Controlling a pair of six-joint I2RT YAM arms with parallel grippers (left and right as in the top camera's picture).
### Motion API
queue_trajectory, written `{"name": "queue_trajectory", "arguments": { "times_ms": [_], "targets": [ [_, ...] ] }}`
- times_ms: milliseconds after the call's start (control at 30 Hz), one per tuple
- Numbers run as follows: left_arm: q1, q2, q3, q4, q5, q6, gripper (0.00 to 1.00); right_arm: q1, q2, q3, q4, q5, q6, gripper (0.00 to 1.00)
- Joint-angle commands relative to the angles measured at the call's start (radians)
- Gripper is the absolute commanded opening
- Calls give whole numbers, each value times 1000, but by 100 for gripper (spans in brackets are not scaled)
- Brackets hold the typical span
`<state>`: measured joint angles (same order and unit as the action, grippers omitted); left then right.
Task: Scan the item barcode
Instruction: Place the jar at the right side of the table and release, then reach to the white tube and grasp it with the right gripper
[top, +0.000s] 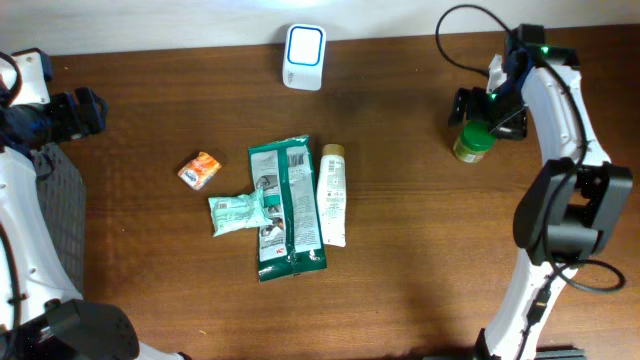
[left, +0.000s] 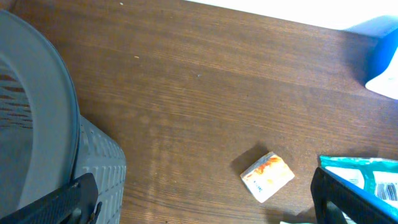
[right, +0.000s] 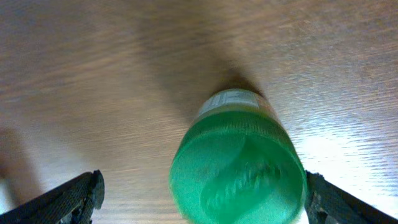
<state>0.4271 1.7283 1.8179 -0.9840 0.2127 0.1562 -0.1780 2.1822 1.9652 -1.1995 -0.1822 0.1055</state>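
Observation:
A jar with a green lid (top: 473, 143) stands upright at the back right of the table. My right gripper (top: 484, 120) hangs over it, open. In the right wrist view the lid (right: 236, 168) fills the gap between the jaws; the left finger (right: 74, 196) is well clear of it and the right finger (right: 336, 202) is close by its edge. The white and blue scanner (top: 303, 57) stands at the back centre. My left gripper (top: 92, 110) is open at the far left, with nothing between its fingers.
At mid-table lie a small orange packet (top: 200, 170), a mint wipes pack (top: 238, 212), a green pouch (top: 285, 210) and a white tube (top: 332, 193). A grey basket (top: 60, 195) sits at the left edge under the left arm.

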Motion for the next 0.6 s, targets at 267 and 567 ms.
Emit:
{"name": "queue_trajectory", "arguments": {
  "times_ms": [267,567],
  "targets": [
    [8,-4,14,2,0,-9,99,315,-80,-85,63,-277,7,98],
    [8,-4,14,2,0,-9,99,388,-47,-245,171,-282,9,98]
  ]
}}
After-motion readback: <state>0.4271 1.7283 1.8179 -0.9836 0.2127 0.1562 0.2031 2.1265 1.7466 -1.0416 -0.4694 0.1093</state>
